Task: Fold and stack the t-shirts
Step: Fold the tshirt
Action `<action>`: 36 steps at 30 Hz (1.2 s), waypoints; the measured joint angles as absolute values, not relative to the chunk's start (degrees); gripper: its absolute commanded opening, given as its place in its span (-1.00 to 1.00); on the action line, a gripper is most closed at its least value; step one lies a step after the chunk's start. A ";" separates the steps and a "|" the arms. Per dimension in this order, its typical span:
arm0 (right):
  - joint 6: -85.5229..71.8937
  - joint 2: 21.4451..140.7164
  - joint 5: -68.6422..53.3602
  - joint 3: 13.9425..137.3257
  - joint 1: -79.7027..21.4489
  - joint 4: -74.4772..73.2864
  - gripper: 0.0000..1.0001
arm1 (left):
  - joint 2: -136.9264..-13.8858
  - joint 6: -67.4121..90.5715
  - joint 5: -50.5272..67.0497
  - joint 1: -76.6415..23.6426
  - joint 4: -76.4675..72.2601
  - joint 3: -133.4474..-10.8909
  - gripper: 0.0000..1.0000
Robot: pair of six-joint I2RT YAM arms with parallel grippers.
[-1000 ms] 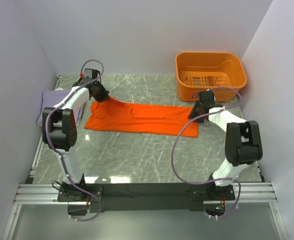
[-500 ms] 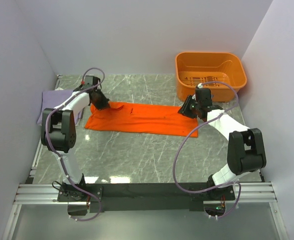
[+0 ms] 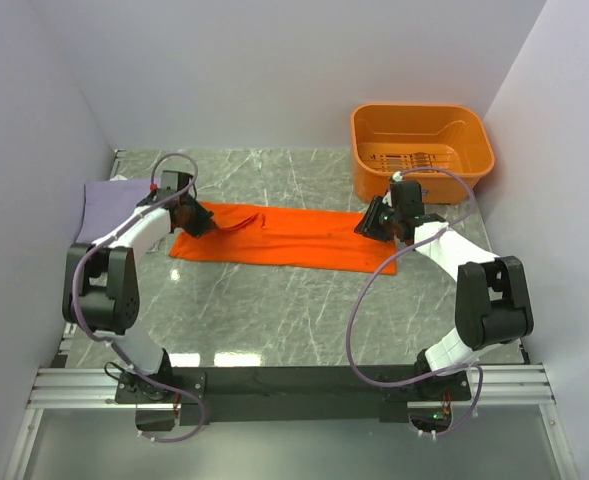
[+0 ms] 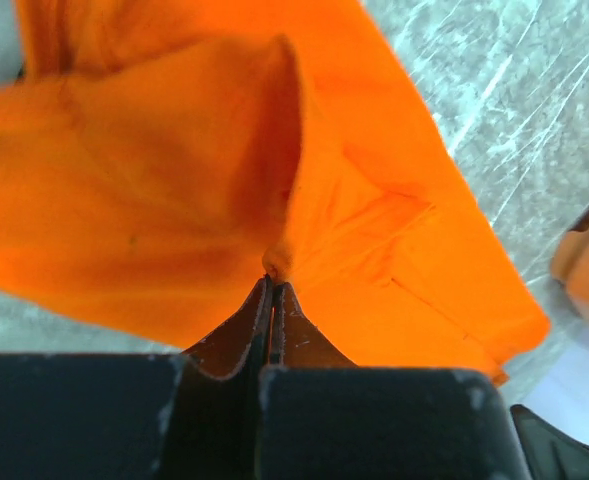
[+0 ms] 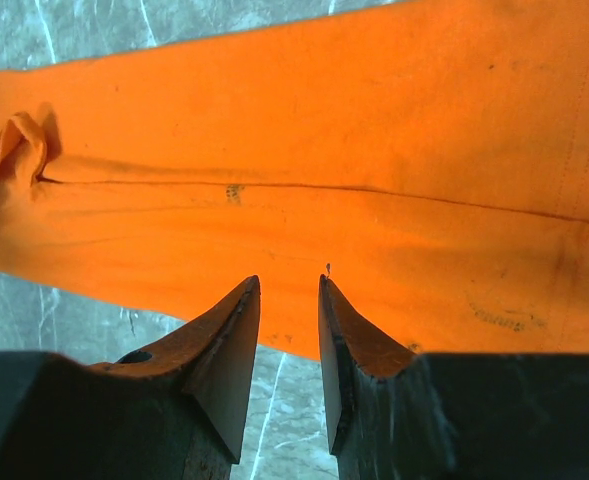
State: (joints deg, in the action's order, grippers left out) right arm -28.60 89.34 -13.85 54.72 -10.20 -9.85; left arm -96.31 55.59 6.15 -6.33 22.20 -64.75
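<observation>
The orange t-shirt [image 3: 289, 236] lies folded in a long band across the marble table. My left gripper [image 3: 201, 217] is shut on a pinch of its left end, and the cloth [image 4: 174, 200] bunches up at the fingertips in the left wrist view. My right gripper [image 3: 371, 222] is open and empty just above the shirt's right end, whose flat cloth [image 5: 324, 150] fills the right wrist view. The lavender t-shirt [image 3: 110, 203] lies at the far left edge, partly behind the left arm.
A rigid orange basket [image 3: 420, 150] stands at the back right, close behind the right arm. White walls close in the table on the left, back and right. Bare marble [image 3: 294, 310] lies in front of the shirt.
My left gripper has pulled the shirt's left end toward the front. My right gripper has moved left and back, and now hovers open.
</observation>
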 measured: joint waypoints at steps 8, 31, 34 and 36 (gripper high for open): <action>-28.21 89.34 -14.85 54.72 -10.20 -9.85 -0.24 | -93.25 62.54 6.24 -6.33 16.32 -53.06 -0.73; -34.09 95.96 -23.18 61.82 -25.06 2.50 -0.21 | -91.11 59.00 0.82 -6.33 17.69 -63.00 -0.54; -35.81 98.08 -24.08 62.35 -26.87 5.43 -0.21 | -96.29 58.65 0.69 -6.31 16.60 -64.66 -0.56; -36.67 98.96 -24.56 62.26 -27.14 6.44 -0.21 | -99.22 58.78 0.64 -6.09 16.53 -64.69 -0.57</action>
State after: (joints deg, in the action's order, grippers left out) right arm -36.67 98.96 -24.56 62.26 -27.14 6.44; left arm -99.22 58.78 0.64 -6.09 16.53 -64.69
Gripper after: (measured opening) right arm 0.394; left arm 0.219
